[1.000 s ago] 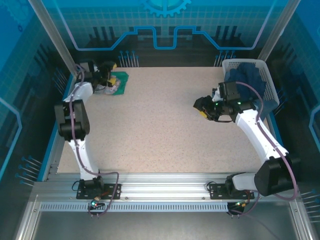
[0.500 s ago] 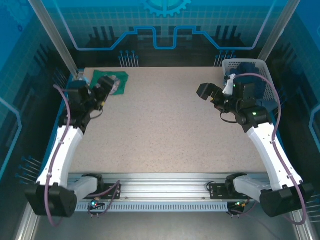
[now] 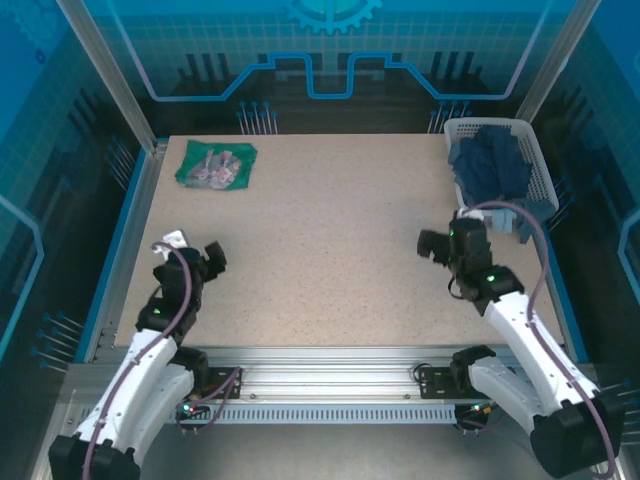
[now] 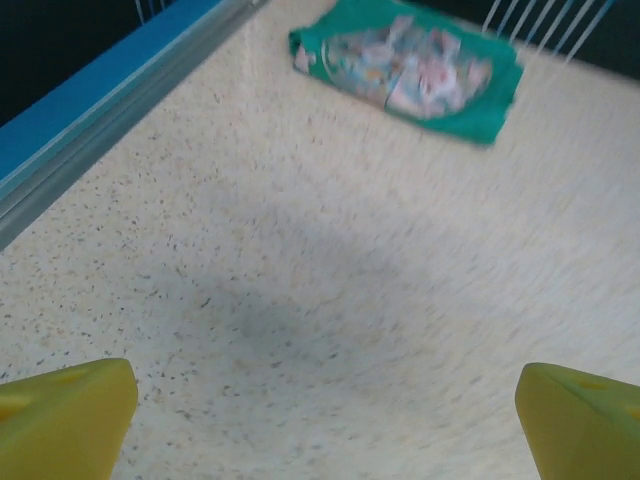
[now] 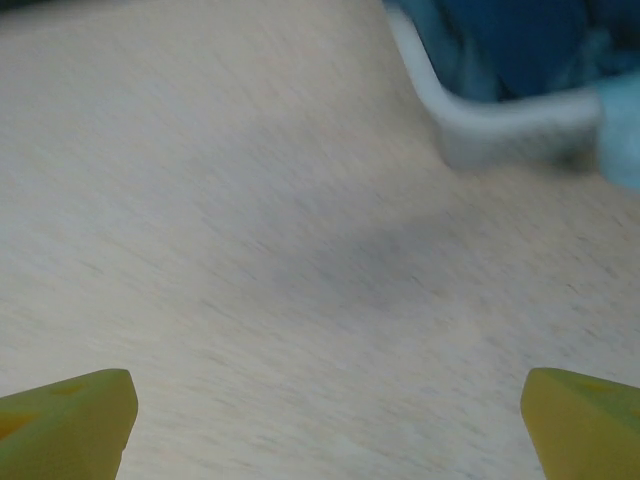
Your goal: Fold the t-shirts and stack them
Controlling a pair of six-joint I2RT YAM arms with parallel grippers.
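From above, the teal-green t-shirt [image 3: 216, 165] is lying folded into a small packet at the 10 o'clock corner of the table [image 3: 320, 230], print facing up. The navy t-shirts [image 3: 490, 162] are sitting heaped inside the white basket [image 3: 456, 128] at 2 o'clock. The left gripper [image 3: 195, 252] is hovering near the table's 9 o'clock edge, well apart from the teal shirt. The right gripper [image 3: 432, 245] is hanging at about 3 o'clock, just short of the basket's near end.

In the left wrist view, the left gripper [image 4: 325, 425] is standing wide apart with bare tabletop between its yellow fingertips [image 4: 65, 415], gripping nothing. The teal-green t-shirt [image 4: 410, 70] is lying blurred at 12 o'clock, beside the blue side rail [image 4: 90, 90].

In the right wrist view, the right gripper [image 5: 325, 425] is likewise spread wide, its yellow fingertips [image 5: 585, 425] holding nothing. The basket's white corner [image 5: 510, 125] is showing at 1 o'clock, with the navy t-shirts [image 5: 540, 40] blurred inside.
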